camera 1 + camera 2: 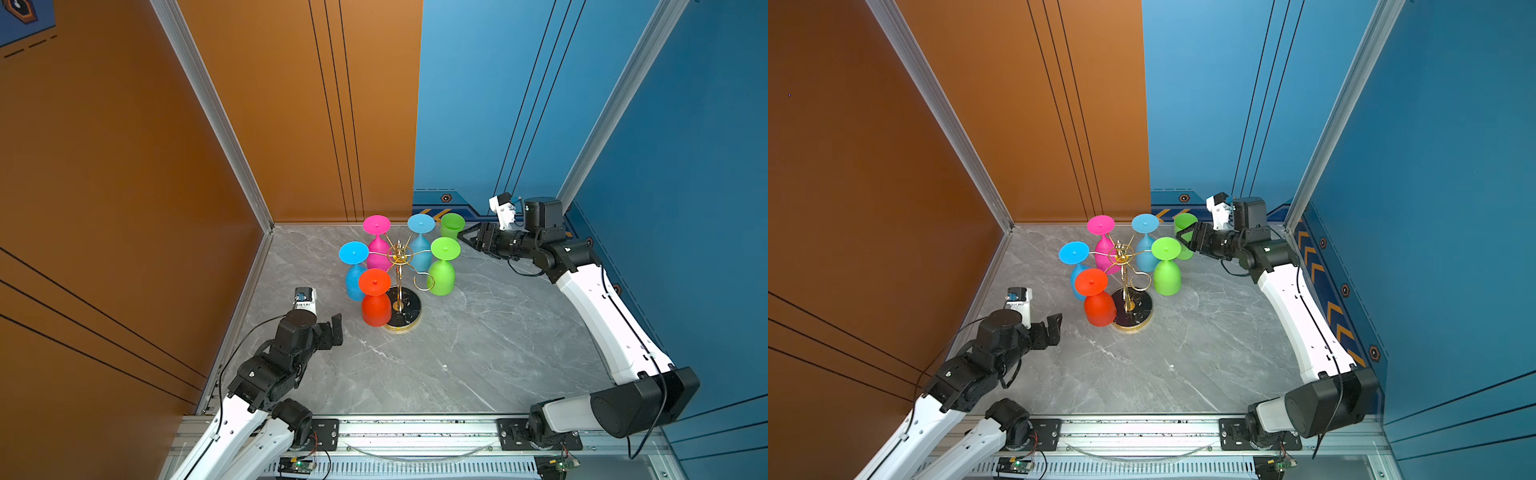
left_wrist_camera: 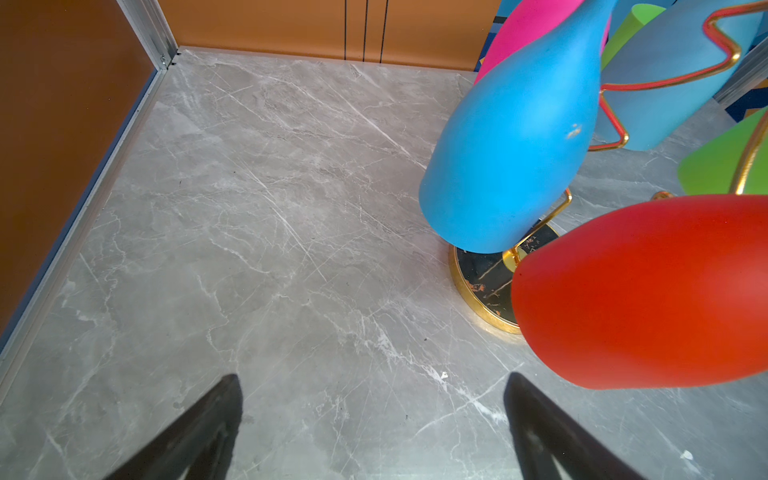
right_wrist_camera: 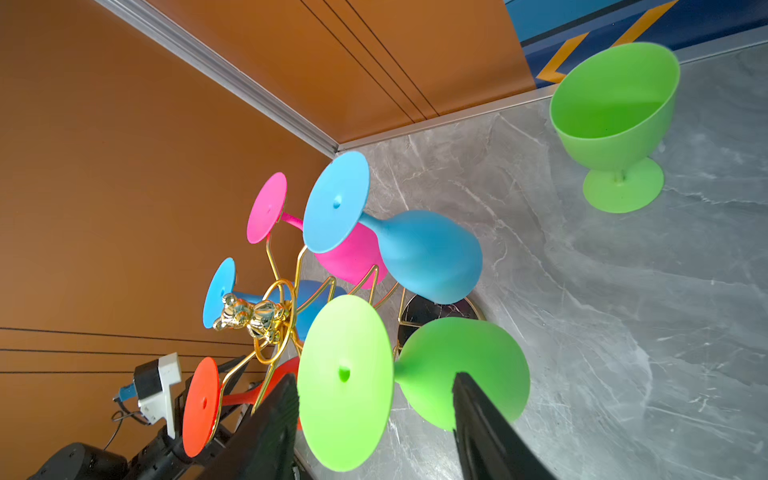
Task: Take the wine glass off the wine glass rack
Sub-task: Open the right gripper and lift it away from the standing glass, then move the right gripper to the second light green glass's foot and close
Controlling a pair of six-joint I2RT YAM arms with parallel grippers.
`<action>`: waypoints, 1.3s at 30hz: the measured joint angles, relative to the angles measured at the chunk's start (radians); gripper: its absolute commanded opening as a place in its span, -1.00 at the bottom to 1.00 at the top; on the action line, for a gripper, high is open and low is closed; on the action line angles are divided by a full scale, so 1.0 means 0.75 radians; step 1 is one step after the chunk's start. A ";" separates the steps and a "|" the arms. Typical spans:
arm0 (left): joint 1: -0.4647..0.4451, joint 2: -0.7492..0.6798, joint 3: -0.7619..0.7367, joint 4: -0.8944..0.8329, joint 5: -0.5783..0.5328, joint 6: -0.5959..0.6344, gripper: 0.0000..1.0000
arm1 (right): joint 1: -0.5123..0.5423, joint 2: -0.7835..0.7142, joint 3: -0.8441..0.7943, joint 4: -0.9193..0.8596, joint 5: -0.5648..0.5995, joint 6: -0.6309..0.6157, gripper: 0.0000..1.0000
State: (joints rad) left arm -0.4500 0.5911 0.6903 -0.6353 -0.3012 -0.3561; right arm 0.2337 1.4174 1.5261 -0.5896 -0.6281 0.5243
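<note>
A thin gold wire wine glass rack (image 1: 400, 254) is stood on the grey marble tabletop (image 1: 478, 353), with five coloured upside-down glasses (image 1: 375, 303) hung on it. A green plastic wine glass (image 1: 452, 226) is stood upright just behind. The left gripper (image 1: 336, 330) and right gripper (image 1: 461, 235) are held spread, with nothing gripped.

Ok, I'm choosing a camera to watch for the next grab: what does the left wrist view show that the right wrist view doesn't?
Only the left wrist view: the left gripper up close, open above the table.
Only the right wrist view: the right gripper, open, with the stem of the hanging green glass seen between its fingers; the glasses' round feet; the gold bear on top.
Both: the rack, the red glass, the pink glass, a blue glass.
</note>
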 measured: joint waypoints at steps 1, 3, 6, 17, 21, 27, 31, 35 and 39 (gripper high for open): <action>0.016 0.002 0.000 0.000 0.010 0.001 0.96 | 0.005 0.000 -0.010 0.001 -0.005 0.003 0.12; 0.038 0.002 0.001 0.000 0.026 0.003 0.96 | 0.010 0.000 -0.026 0.007 -0.013 0.009 0.04; 0.053 0.002 0.002 0.000 0.041 0.010 0.96 | 0.014 0.000 -0.041 0.024 -0.032 0.027 -0.03; 0.059 0.010 0.005 0.000 0.065 0.015 0.96 | 0.024 0.000 -0.115 0.096 -0.071 0.070 -0.24; 0.059 0.010 0.005 0.000 0.067 0.015 0.96 | 0.028 0.000 -0.132 0.117 -0.080 0.083 -0.40; 0.059 0.010 0.005 0.000 0.070 0.015 0.96 | 0.030 0.000 -0.149 0.151 -0.111 0.111 -0.64; 0.059 0.010 0.005 0.000 0.070 0.015 0.96 | 0.031 0.000 -0.160 0.167 -0.123 0.130 -0.75; 0.059 0.010 0.005 0.000 0.070 0.015 0.96 | 0.034 -0.014 -0.160 0.200 -0.137 0.140 -0.84; 0.059 0.010 0.005 0.000 0.070 0.015 0.96 | 0.049 -0.042 -0.160 0.215 -0.146 0.145 -0.90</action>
State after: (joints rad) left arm -0.4057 0.5987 0.6937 -0.6353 -0.2485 -0.3447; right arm 0.2707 1.3861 1.4059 -0.4286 -0.7380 0.6334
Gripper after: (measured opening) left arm 0.981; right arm 0.064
